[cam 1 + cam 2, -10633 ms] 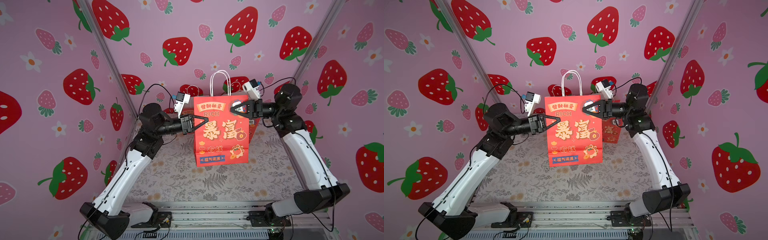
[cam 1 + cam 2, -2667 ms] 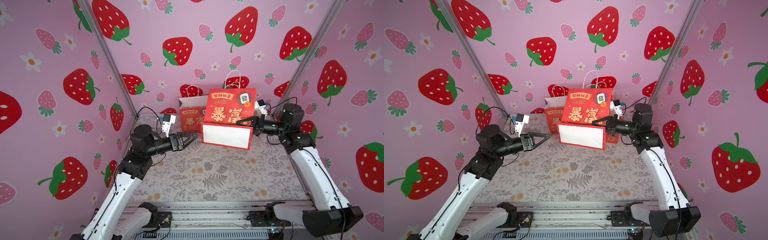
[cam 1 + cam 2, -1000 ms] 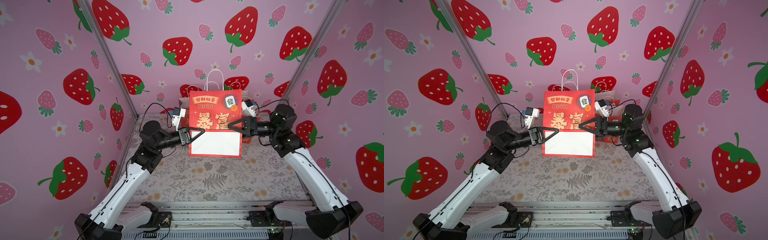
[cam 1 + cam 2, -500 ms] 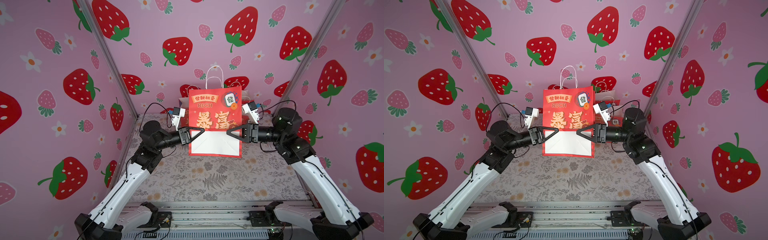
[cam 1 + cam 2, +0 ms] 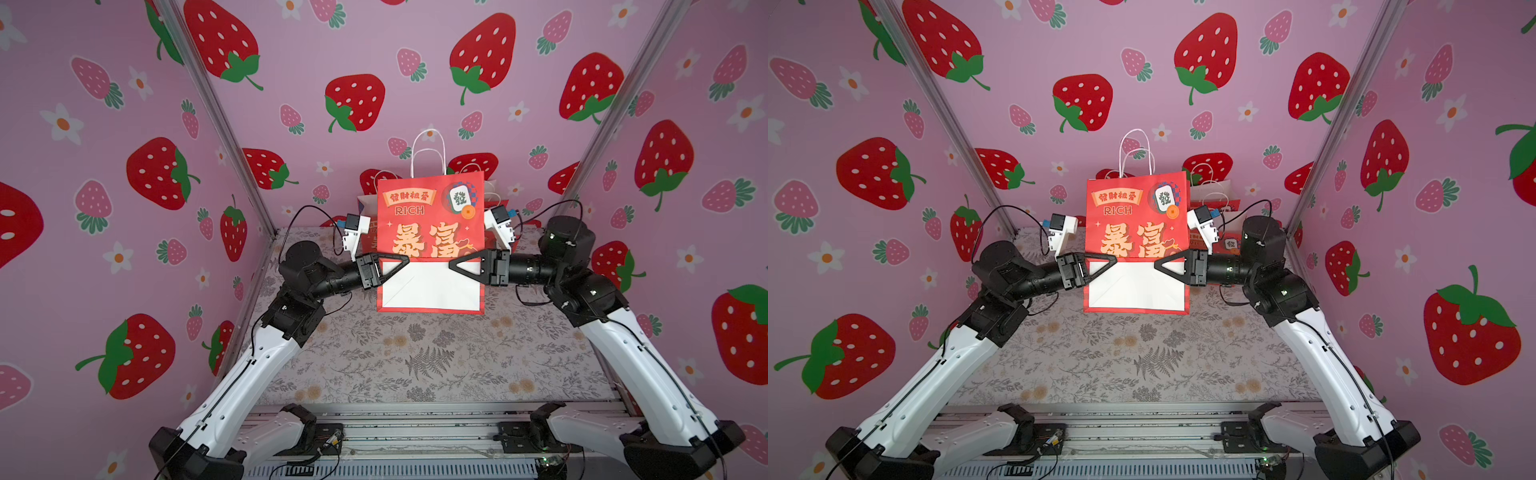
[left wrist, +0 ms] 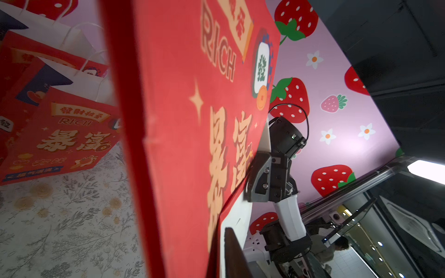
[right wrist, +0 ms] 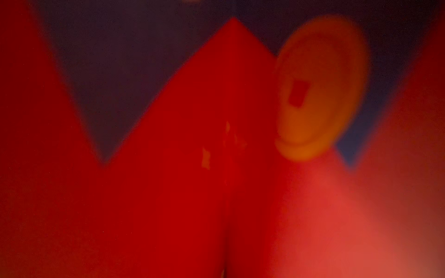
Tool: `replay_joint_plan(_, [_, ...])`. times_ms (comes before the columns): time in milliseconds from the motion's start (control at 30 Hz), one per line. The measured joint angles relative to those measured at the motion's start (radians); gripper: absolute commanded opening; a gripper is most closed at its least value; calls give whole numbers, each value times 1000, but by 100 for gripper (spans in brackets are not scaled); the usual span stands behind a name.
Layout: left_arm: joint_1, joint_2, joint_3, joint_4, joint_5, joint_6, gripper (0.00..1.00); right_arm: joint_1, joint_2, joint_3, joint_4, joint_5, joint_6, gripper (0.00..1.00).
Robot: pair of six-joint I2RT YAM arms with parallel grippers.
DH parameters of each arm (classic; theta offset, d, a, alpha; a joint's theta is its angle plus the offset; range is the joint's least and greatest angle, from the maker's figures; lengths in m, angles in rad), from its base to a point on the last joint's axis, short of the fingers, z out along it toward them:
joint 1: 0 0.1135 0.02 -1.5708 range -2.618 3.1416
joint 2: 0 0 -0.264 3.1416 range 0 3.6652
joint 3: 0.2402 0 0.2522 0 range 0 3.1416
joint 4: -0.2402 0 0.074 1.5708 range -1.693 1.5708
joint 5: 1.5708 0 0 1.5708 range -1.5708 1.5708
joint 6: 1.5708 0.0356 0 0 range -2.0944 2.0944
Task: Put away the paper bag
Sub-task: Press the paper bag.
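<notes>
The red paper bag [image 5: 430, 224] [image 5: 1133, 224] hangs upright above the table at the back, with its white bottom panel turned toward the top views and its white handles up. My left gripper [image 5: 405, 259] [image 5: 1113, 258] reaches onto its lower left edge. In the left wrist view one dark finger [image 6: 232, 255] lies against the white bottom and the other is hidden behind the bag [image 6: 183, 120]. My right gripper [image 5: 452, 265] [image 5: 1158, 264] is shut on the lower right edge. Blurred red paper [image 7: 216, 192] fills the right wrist view.
More red bags [image 5: 1221, 199] [image 6: 60, 134] stand against the back wall behind the held one. A floral cloth [image 5: 415, 353] covers the table. Pink strawberry walls and metal corner posts [image 5: 232, 137] close in both sides.
The right gripper has closed on the bag's lower right edge. The bag still hangs between both grippers in about the same place. The left arm has not visibly moved.
</notes>
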Motion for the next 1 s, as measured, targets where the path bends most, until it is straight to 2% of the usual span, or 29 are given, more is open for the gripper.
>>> replay_joint_plan(67, [0, 10, 16, -2, 1, -3, 48, 1, 0, 0, -19, 9, -15, 3])
replay_joint_plan(133, [0, 21, 39, -6, 0, 0, 50, 2, 0, 0, -43, 15, -26, 1])
replay_joint_plan(367, [5, 51, 114, -55, 0, 30, 51, 8, -6, 0, -103, 26, -75, 0])
replay_joint_plan(433, [11, 56, 129, -61, -1, 35, 45, 12, -11, 0, -119, 24, -89, 0])
replay_joint_plan(667, [27, 61, 160, -77, -7, 46, 1, 21, -43, 0, -163, 18, -122, 1])
replay_joint_plan(733, [27, 62, 161, -74, -8, 51, 0, 21, -47, 0, -164, 18, -123, 6])
replay_joint_plan(867, [27, 62, 161, -73, -6, 45, 0, 21, -48, 0, -169, 20, -121, 26])
replay_joint_plan(1000, [27, 55, 156, -74, -7, 47, 0, 21, -48, -1, -168, 26, -121, 34])
